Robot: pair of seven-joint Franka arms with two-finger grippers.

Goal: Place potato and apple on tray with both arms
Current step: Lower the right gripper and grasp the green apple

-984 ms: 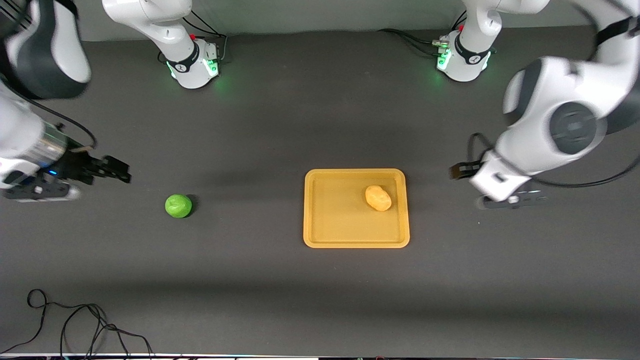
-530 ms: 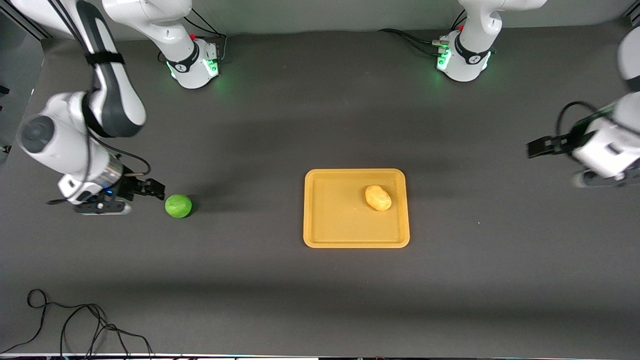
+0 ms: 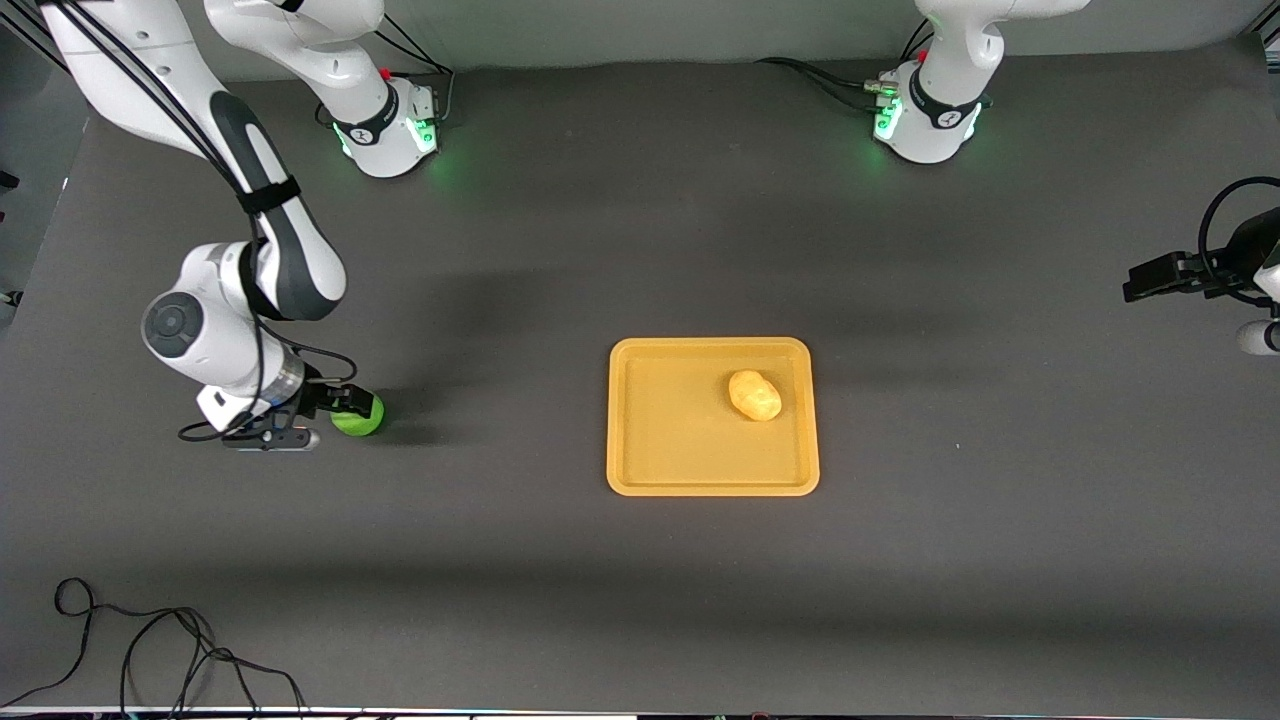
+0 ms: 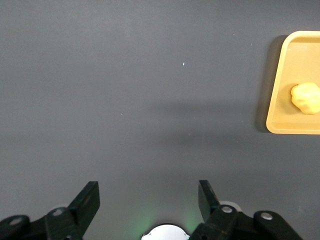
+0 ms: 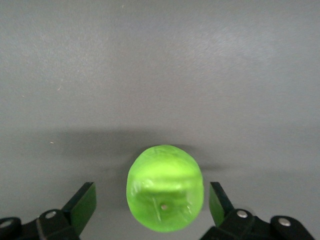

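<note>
The green apple (image 3: pixel 358 417) lies on the dark table toward the right arm's end. My right gripper (image 3: pixel 345 402) is open above it, still coming down; the right wrist view shows the apple (image 5: pixel 165 195) between the two fingers (image 5: pixel 82 205). The yellow-tan potato (image 3: pixel 755 395) lies on the yellow-orange tray (image 3: pixel 680 460) in the middle of the table. My left gripper (image 3: pixel 1150 280) is open and empty, up over the table's left-arm end, well away from the tray. The left wrist view shows the tray (image 4: pixel 280 110) and potato (image 4: pixel 306 98) far off.
The two arm bases (image 3: pixel 390 130) (image 3: pixel 925 115) stand at the table's edge farthest from the front camera. A loose black cable (image 3: pixel 150 650) lies near the front edge at the right arm's end.
My right gripper has come down toward the apple, its fingers still above it. My left arm has drawn away from the tray toward the table's end.
</note>
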